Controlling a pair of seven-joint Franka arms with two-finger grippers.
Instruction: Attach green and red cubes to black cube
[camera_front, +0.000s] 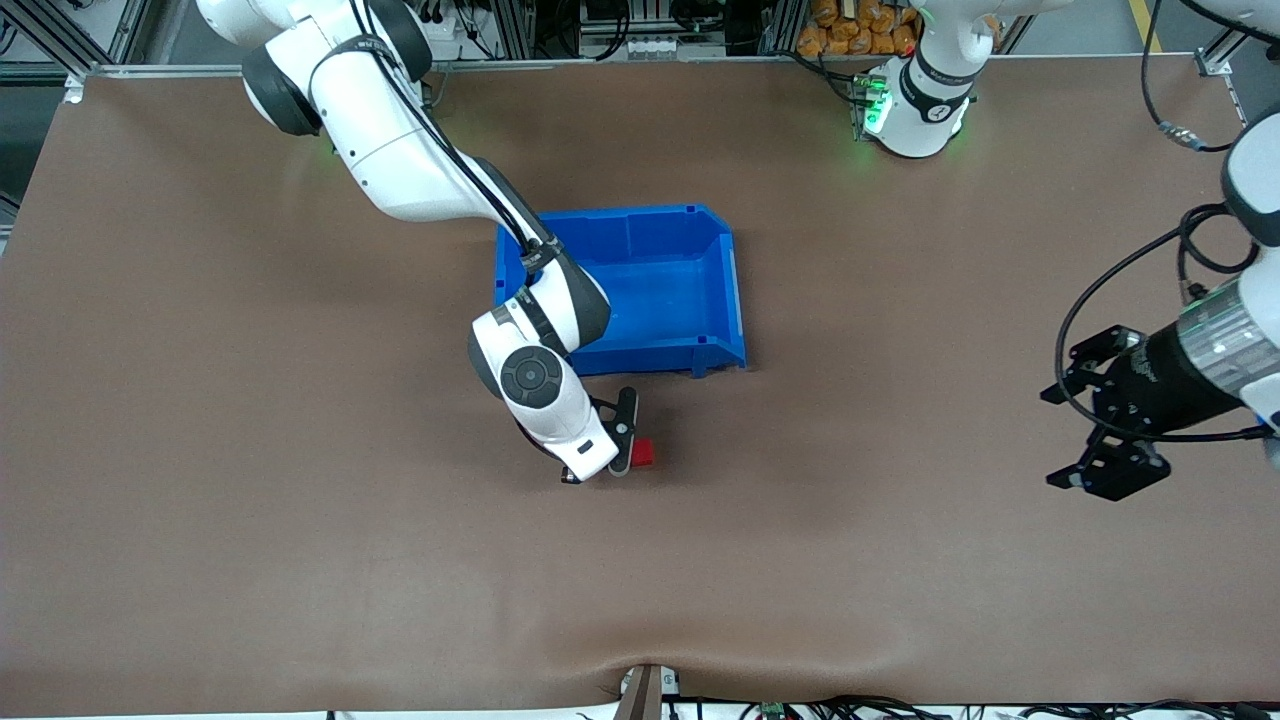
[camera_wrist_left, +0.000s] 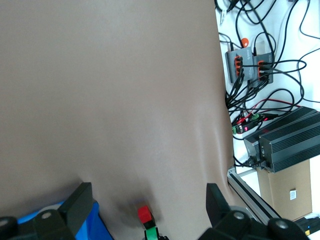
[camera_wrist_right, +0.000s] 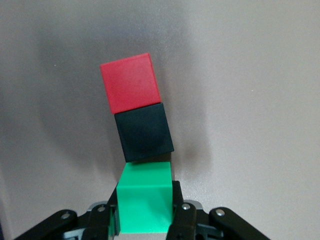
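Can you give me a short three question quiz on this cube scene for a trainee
1. True or false: the black cube sits between the red cube and the green cube.
2. Which cube do the right gripper fingers hold? A red, B black, C green.
3. Fill in: the left gripper waits over the table, toward the ____ arm's end.

Key: 1 true; 2 C; 3 left.

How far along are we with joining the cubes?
Nearly done: red cube, black cube and green cube form one row, black in the middle. The right pincer grips the green cube, just in front of the blue bin. Left pincer waits open. Remaining: release.
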